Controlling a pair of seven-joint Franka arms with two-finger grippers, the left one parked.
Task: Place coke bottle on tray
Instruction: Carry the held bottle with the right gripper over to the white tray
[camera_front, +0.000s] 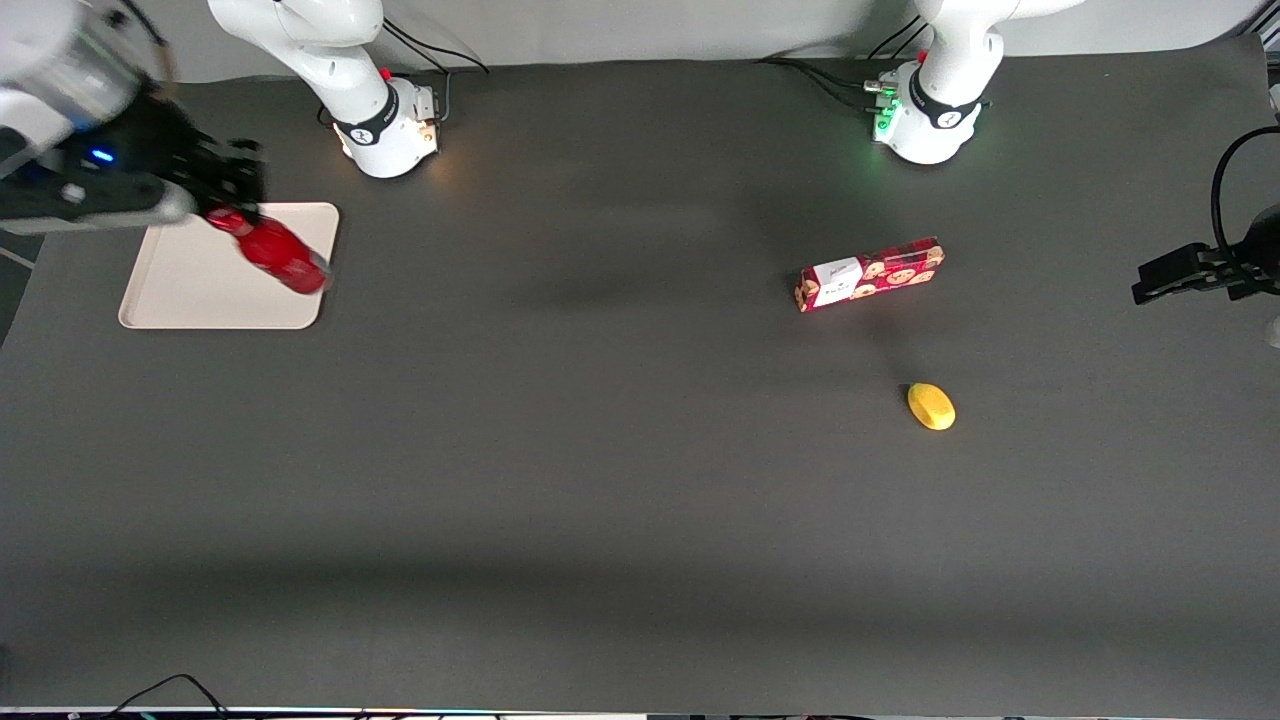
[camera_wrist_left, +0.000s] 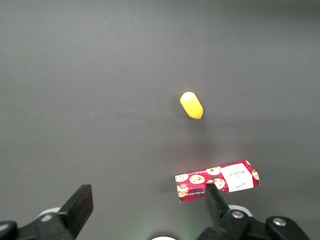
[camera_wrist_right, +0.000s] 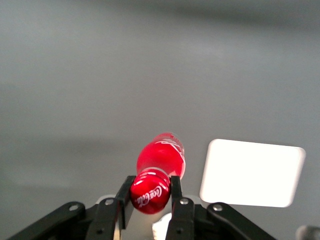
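The coke bottle (camera_front: 280, 255) is red and tilted, held by its cap end in my right gripper (camera_front: 226, 213), which is shut on it. It hangs in the air beside the tray (camera_front: 200, 290), a flat beige rectangle at the working arm's end of the table. In the right wrist view the two fingers (camera_wrist_right: 175, 187) press either side of the bottle's red cap (camera_wrist_right: 150, 195), with my gripper (camera_wrist_right: 149, 192) closed around it and the bottle body (camera_wrist_right: 162, 157) pointing away. The tray (camera_wrist_right: 252, 172) shows as a bright pale rectangle beside the bottle.
A long red cookie box (camera_front: 868, 275) lies toward the parked arm's end of the table, and a small yellow object (camera_front: 931, 406) sits nearer the front camera than the box. Both also show in the left wrist view: box (camera_wrist_left: 217, 181), yellow object (camera_wrist_left: 191, 105).
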